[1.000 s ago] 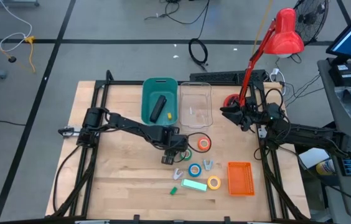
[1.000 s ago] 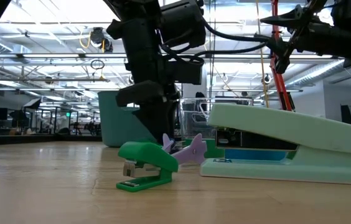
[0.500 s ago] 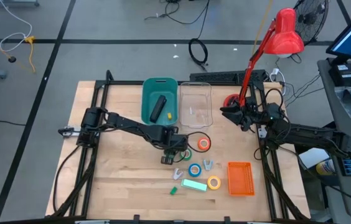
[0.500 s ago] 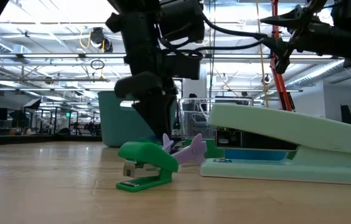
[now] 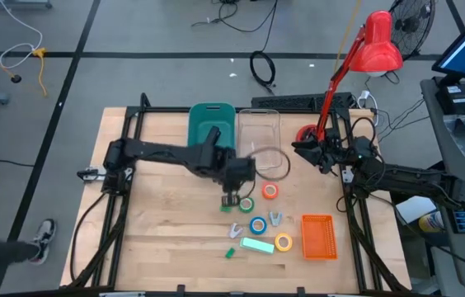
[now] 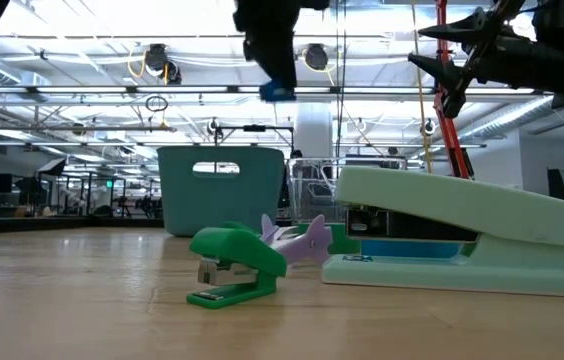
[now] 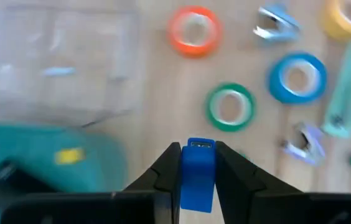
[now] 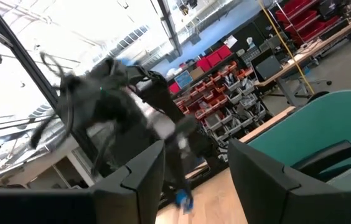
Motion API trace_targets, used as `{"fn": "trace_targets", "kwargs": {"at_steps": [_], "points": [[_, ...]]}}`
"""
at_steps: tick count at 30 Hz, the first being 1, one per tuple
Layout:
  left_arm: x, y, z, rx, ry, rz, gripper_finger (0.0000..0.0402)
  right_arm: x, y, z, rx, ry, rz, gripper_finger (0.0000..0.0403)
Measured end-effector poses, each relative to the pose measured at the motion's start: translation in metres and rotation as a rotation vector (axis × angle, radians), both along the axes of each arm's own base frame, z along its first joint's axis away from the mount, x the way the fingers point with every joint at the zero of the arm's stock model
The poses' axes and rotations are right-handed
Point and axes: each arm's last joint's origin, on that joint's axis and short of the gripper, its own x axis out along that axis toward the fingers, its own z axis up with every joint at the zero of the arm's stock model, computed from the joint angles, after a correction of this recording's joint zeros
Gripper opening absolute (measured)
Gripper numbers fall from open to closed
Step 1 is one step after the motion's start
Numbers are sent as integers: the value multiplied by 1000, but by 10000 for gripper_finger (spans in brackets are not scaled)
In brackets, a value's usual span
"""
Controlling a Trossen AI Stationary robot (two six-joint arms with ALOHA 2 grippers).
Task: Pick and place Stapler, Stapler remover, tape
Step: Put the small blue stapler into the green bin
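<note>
Hovering above the table just right of the teal bin [image 5: 211, 132], the left gripper [image 7: 198, 177] has its fingers pinched on a small blue object [image 7: 197, 174]. The black Stapler [image 5: 213, 134] lies in that bin; green [image 7: 229, 107], orange-red [image 7: 193, 31], blue [image 7: 297, 78] and yellow tape [image 5: 284, 242] rest on the table. Farther right, the right gripper [image 5: 297, 148] waits raised, fingers parted and empty.

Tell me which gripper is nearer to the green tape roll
Left. The left gripper, shut on a small blue object, hovers just beside the green tape roll. The right gripper waits off by the lamp base.
</note>
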Motion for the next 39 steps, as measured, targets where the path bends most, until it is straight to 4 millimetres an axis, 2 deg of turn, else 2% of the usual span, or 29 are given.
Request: {"fn": "trace_targets", "kwargs": {"at_steps": [4, 8, 17, 25, 29, 34, 39], "points": [[-6, 23, 28, 63, -49, 222, 69, 0, 0, 0, 0, 0, 0, 171], [-14, 55, 42, 51, -53, 407, 69, 0, 0, 0, 0, 0, 0, 171], [-32, 136, 40, 38, -8, 605, 69, 0, 0, 0, 6, 0, 2, 171], [-61, 202, 38, -4, 35, 743, 69, 0, 0, 0, 7, 0, 2, 171], [-72, 222, 38, -8, 31, 811, 69, 0, 0, 0, 7, 0, 2, 171], [-76, 233, 34, -12, 17, 850, 69, 0, 0, 0, 7, 1, 2, 171], [-68, 236, -3, -39, 62, 848, 69, 0, 0, 0, 7, 1, 2, 171]]}}
